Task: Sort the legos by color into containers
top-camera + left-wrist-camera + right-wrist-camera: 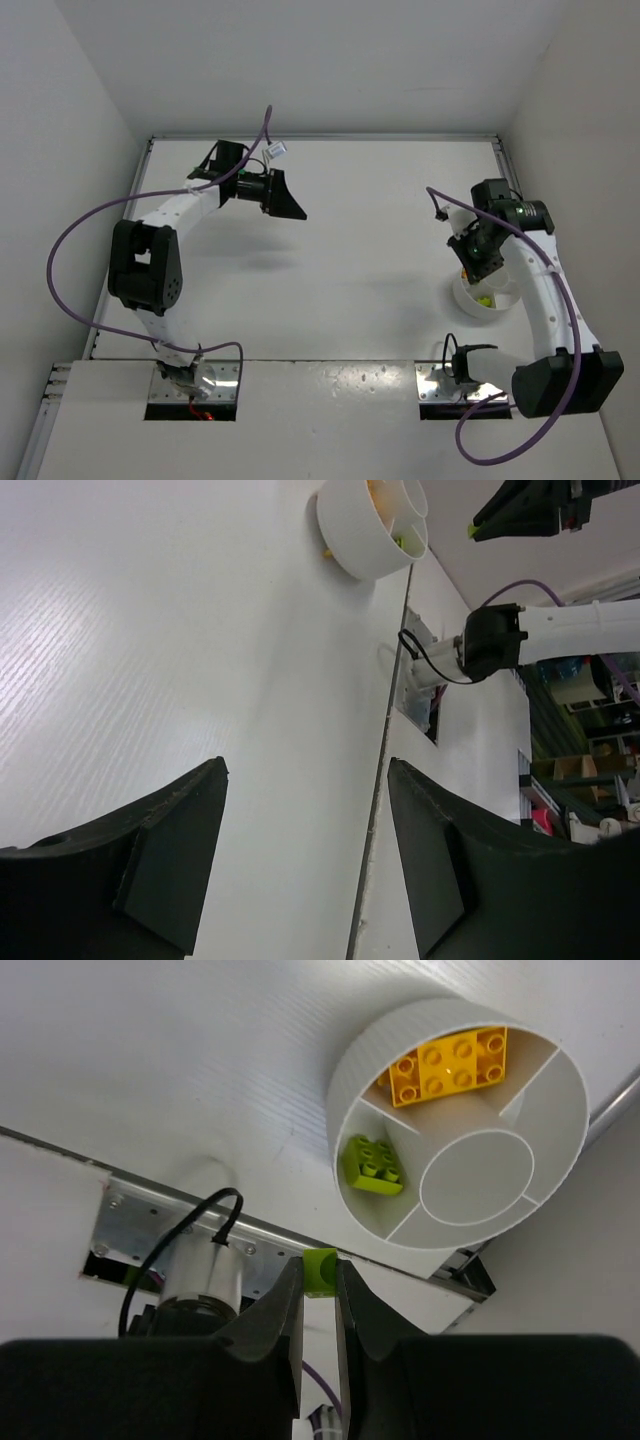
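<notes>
A smooth white surface (350,300) fills the top view, with matte white walls on three sides. Two white arms with black joints and trailing purple cables rise from its near edge.

At about 4 o'clock on the surface sits the dish (497,306), a small, round, white plastic tub with a straight, faintly ribbed wall. From the right wrist, thin partitions divide the dish (350,1080) into a round middle well and curved outer sections. In the section at 12 o'clock lies a glossy yellow-orange block (450,1063) with rows of round studs. I cannot tell whether it is one piece or two. In the section at 9 o'clock a lime brick (373,1165) with four studs lies tilted against the wall.

The right pincer (320,1278) hangs above the dish's 12 o'clock edge in the top view. Its two black tapered fingers are clenched on a tiny lime-green cube (321,1268), which is pinched at the very tips.

The left pincer (285,200) hovers at about 10 o'clock, well apart from the dish. From its own wrist, the left pincer (306,770) is released. Its broad, black, curved fingers with flat matte pads (165,875) stand wide apart with only bare surface between them.
</notes>
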`<action>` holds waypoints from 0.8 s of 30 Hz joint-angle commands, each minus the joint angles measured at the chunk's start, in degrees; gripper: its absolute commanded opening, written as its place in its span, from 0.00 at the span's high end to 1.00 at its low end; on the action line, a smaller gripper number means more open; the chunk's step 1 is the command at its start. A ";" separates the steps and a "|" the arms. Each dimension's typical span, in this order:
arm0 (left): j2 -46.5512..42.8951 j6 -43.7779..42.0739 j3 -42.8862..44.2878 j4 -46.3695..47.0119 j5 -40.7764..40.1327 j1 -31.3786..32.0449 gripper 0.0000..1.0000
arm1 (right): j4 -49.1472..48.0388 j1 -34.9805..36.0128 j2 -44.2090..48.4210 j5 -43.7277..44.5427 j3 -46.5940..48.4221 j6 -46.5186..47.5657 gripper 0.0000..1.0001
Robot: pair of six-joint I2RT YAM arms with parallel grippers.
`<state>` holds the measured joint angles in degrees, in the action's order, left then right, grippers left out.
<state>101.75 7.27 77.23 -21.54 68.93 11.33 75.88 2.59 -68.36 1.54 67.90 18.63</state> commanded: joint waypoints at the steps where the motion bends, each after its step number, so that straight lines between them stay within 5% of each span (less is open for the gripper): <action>1: -1.74 -2.60 -1.38 1.24 2.44 -1.57 0.29 | -0.38 -0.83 1.38 5.04 -3.12 1.14 0.98; 24: -4.37 -5.16 -5.86 4.31 -0.11 -4.39 0.30 | -9.51 -1.36 0.24 11.20 -10.33 2.72 0.94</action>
<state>99.53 3.46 71.77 -19.46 67.02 8.01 68.40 1.56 -68.03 10.41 57.80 21.04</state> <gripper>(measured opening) 0.699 0.151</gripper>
